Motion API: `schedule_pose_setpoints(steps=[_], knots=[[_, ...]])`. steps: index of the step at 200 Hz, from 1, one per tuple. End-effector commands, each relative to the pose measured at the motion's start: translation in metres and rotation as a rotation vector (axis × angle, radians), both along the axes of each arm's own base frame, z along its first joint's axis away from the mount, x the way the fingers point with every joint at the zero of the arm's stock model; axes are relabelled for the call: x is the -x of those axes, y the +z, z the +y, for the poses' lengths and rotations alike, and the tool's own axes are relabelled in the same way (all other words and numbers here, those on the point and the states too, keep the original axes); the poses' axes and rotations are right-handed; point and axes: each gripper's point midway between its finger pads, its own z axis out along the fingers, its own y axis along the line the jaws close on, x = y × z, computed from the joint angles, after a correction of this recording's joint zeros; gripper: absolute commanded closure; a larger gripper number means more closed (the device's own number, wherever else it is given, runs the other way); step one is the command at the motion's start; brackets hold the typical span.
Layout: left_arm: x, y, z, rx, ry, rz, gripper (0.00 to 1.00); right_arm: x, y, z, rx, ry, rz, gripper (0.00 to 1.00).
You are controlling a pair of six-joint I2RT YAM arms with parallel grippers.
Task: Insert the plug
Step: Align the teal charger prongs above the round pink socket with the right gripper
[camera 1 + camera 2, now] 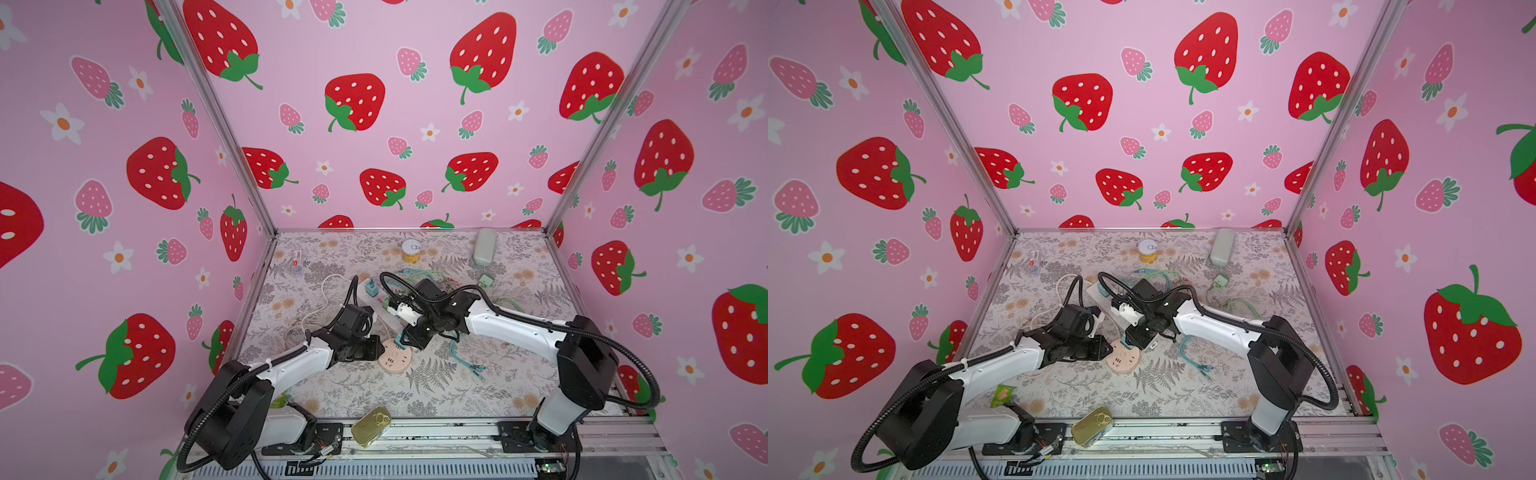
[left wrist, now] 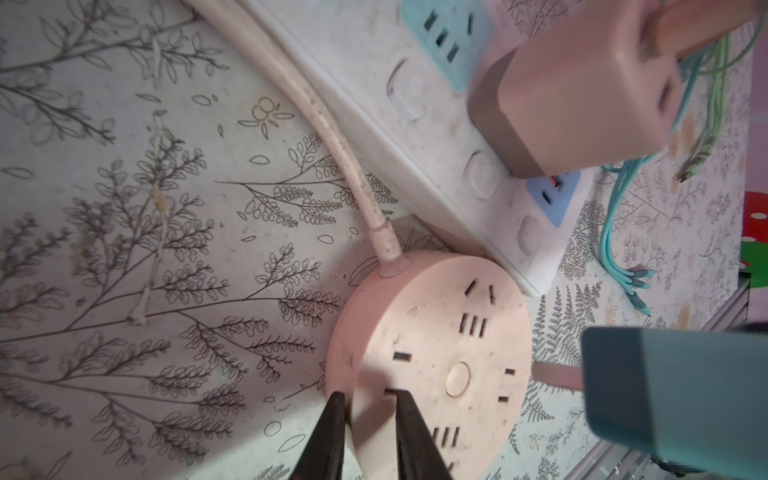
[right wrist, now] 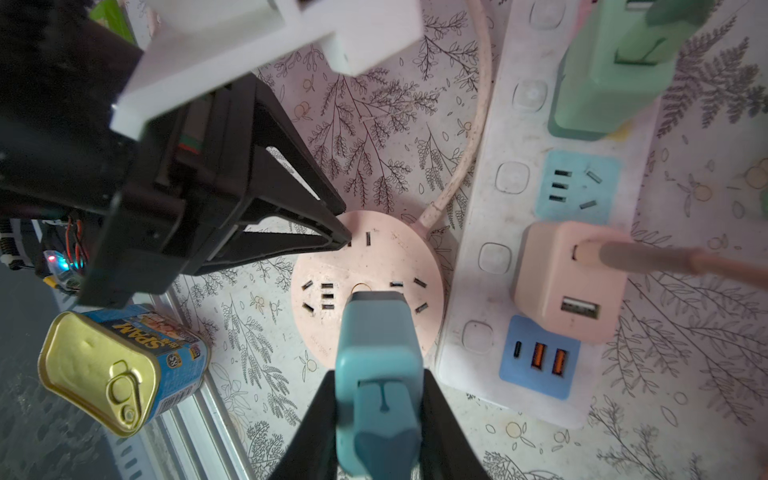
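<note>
The right gripper (image 3: 380, 386) is clamped tight on the teal plug (image 3: 374, 332), one black finger on each side of its body. It holds the plug over the middle of the round pink socket (image 3: 374, 253), which lies flat on the flowered tabletop (image 1: 457, 395) towards the front. In the left wrist view one bare prong (image 2: 557, 374) sticks out of the plug toward the socket, not sunk in any slot (whether its tip touches the rim I cannot tell). The left gripper (image 2: 370, 401) is at the socket's opposite side, its fingers drawn close on the edge. One finger is on the top face and one outside the rim, not yet pinching it. The socket's pale cord (image 2: 332, 137) curves away alongside a long white power strip (image 3: 490, 216) lying just beside the socket. A pink cube adapter (image 3: 569, 282) and a green adapter (image 3: 615, 75) sit on that strip. A gold-lidded Spam tin (image 1: 371, 426) lies at the front rail.
</note>
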Motion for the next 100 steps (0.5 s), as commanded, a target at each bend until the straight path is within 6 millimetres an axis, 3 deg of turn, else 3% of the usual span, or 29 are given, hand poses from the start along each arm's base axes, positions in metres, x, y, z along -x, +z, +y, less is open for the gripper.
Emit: schedule_pose_setpoints(steps=[1, 100], knots=[[0.001, -0.004, -0.002, 0.004, -0.012, 0.009, 0.76, 0.001, -0.001, 0.001, 0.029, 0.030, -0.008, 0.98], [0.004, -0.014, 0.003, -0.019, -0.007, 0.033, 0.78, -0.003, -0.017, 0.003, 0.097, 0.057, -0.008, 0.99]])
